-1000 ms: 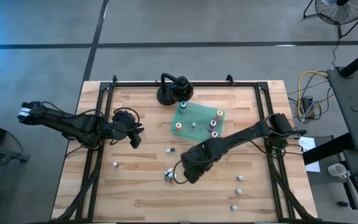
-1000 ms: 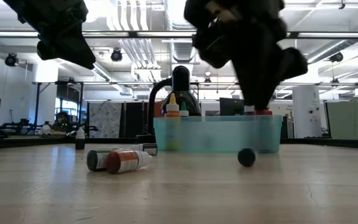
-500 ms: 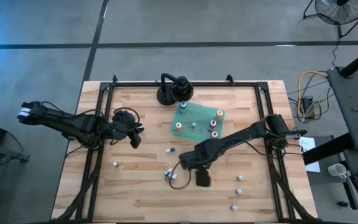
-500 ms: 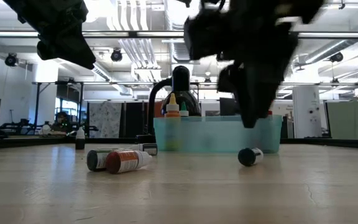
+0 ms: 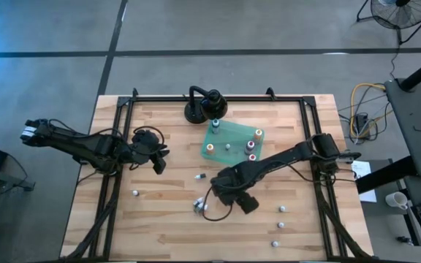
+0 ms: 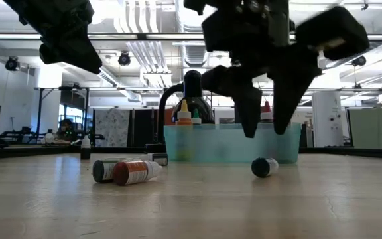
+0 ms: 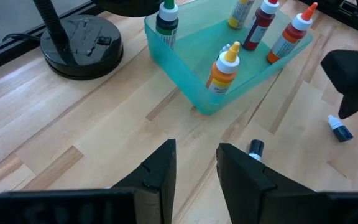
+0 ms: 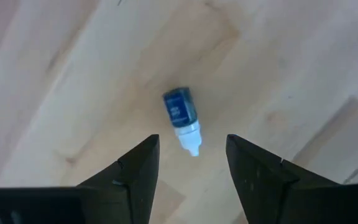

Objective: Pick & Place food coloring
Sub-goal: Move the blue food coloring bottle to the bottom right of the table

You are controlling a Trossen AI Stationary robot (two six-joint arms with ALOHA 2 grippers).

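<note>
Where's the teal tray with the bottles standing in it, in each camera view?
High view: the teal tray sits at the picture's centre, at the table's far middle.
Low view: centre, its front wall facing the camera.
Left wrist view: top centre, one corner toward the camera.
Right wrist view: not in it.
Shared landmark: the black round-based stand beside the tray.

Food coloring bottles: upright set and loose units

Five bottles (image 7: 224,67) stand upright with orange, red, yellow and green caps, grouped close together. A blue-labelled bottle (image 8: 182,118) with a white tip lies on its side on the table (image 5: 159,226). Two more (image 6: 126,171) lie side by side, one red-labelled. Further small bottles (image 5: 281,210) sit scattered well apart.
</note>
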